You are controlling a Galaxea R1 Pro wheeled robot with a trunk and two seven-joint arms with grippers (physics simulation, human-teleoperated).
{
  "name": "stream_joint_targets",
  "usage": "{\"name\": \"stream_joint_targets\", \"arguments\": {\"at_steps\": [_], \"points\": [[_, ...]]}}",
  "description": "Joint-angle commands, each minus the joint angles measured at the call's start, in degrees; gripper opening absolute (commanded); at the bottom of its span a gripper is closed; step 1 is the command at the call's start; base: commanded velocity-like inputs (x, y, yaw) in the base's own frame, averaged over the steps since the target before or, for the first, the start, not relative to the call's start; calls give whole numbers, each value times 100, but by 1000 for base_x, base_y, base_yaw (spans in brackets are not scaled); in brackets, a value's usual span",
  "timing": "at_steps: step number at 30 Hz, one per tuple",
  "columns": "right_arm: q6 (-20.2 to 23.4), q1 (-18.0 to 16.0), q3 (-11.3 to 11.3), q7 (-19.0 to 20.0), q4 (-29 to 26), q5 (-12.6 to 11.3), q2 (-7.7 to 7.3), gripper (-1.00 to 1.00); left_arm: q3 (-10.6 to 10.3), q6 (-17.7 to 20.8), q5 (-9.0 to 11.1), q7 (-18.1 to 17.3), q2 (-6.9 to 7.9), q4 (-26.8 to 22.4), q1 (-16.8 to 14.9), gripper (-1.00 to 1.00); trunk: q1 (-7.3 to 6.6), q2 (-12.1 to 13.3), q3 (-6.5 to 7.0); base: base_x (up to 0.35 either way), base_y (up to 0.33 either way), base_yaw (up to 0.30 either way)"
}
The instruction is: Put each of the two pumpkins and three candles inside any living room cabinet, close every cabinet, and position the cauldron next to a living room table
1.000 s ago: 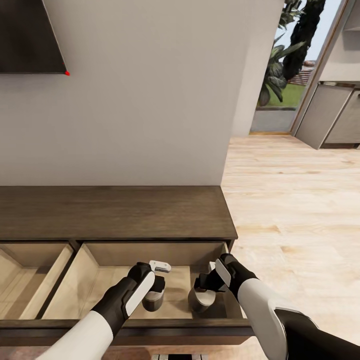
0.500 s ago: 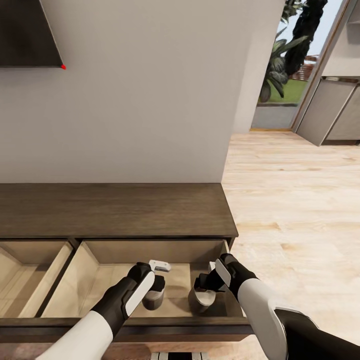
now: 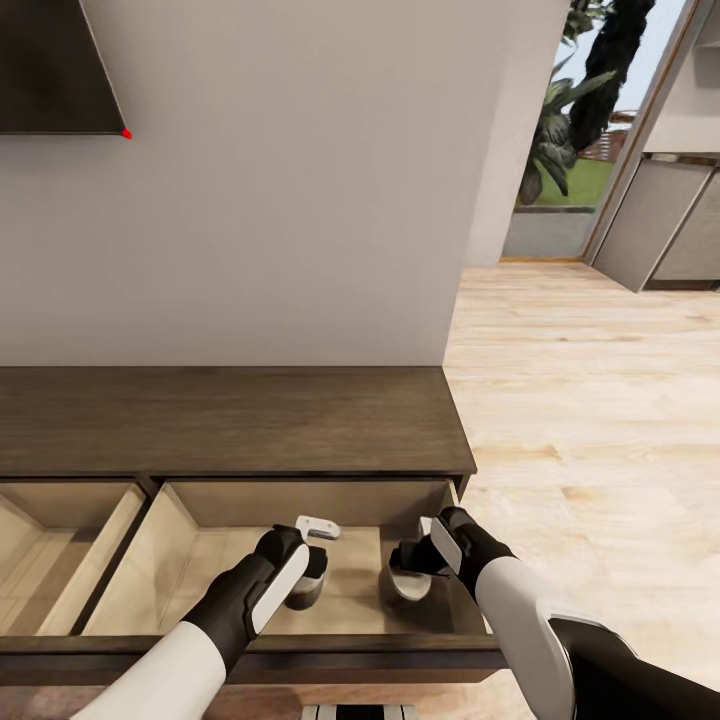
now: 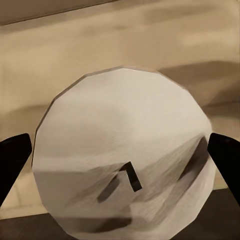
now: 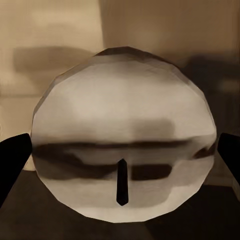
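text: none legible | labels/brands: none on the cabinet (image 3: pixel 230 420), the candles (image 4: pixel 125 155) or the wall | numbers/signs: none | nearest to a mark: a small red spot at the corner of the dark wall panel (image 3: pixel 55 65), no characters readable on it

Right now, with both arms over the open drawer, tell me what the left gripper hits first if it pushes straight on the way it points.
The left gripper points straight at a candle, whose top with the wick sits between the fingers. The candle comes first, then probably the drawer floor; depth is unclear.
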Motion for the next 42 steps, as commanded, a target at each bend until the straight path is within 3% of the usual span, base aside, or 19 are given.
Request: {"name": "stream_joint_targets", "arguments": {"at_steps": [1, 8, 16, 28, 32, 38, 42], "points": [[2, -4, -45, 20, -9, 4, 5, -100, -15, 2, 58, 52, 3, 5, -4, -100, -1, -2, -5, 0, 0, 0], [-44, -3, -45, 8, -8, 6, 5, -100, -8, -66, 39, 15, 4, 75, -4, -100, -1, -2, -5, 0, 0, 0], [-50, -7, -45, 6, -1, -2, 5, -100, -3, -223, 54, -4, -20, 537, -30, -100, 17, -11, -160, 0, 0, 0], [-49, -8, -45, 6, 1, -3, 5, -100, 1, -305, 60, -1, -19, 585, -56, -100, 17, -11, -160, 0, 0, 0], [-50, -8, -45, 6, 1, -3, 5, -100, -10, -604, 40, -9, -8, 593, -57, -100, 17, -11, -160, 0, 0, 0], [-50, -8, -45, 6, 1, -3, 5, -100, -14, -690, 34, -8, -5, 595, -57, -100, 17, -11, -160, 0, 0, 0], [-49, -8, -45, 6, 1, -3, 5, -100, -15, -704, 33, -10, -5, 595, -57, -100, 27, -17, -249, 0, 0, 0]]}}
